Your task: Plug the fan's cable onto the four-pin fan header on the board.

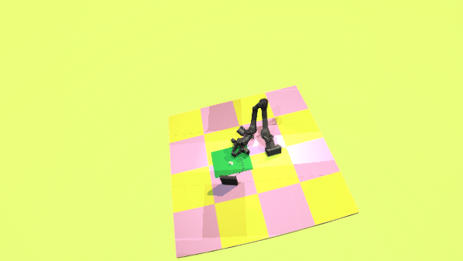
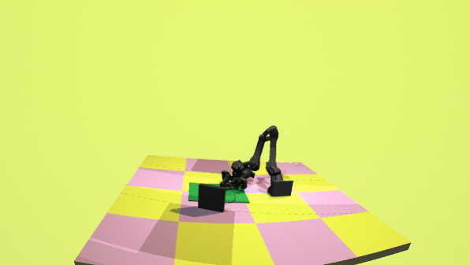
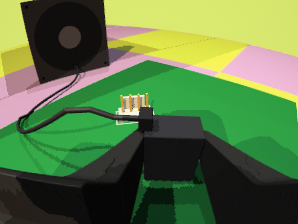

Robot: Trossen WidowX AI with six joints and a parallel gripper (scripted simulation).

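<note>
My gripper (image 1: 241,152) (image 2: 233,185) (image 3: 172,136) is shut on the plug (image 3: 175,129), a black block with a smaller block and the cable (image 3: 77,110) at its left. The four-pin header (image 3: 127,116) (image 1: 231,163) is white with upright gold pins on the green board (image 1: 222,170) (image 2: 193,194) (image 3: 240,97). In the wrist view its pins stand bare, just beyond and left of the plug. The small block overlaps the header's near right corner; whether they touch cannot be told. The plug's underside and height over the board are hidden.
The black square fan (image 1: 229,180) (image 2: 211,198) (image 3: 90,30) stands upright beyond the board's far edge. Its cable loops over the board's left part in the wrist view. The arm's base (image 1: 273,151) (image 2: 281,188) stands right of the board on the pink and yellow checkered top (image 1: 283,202).
</note>
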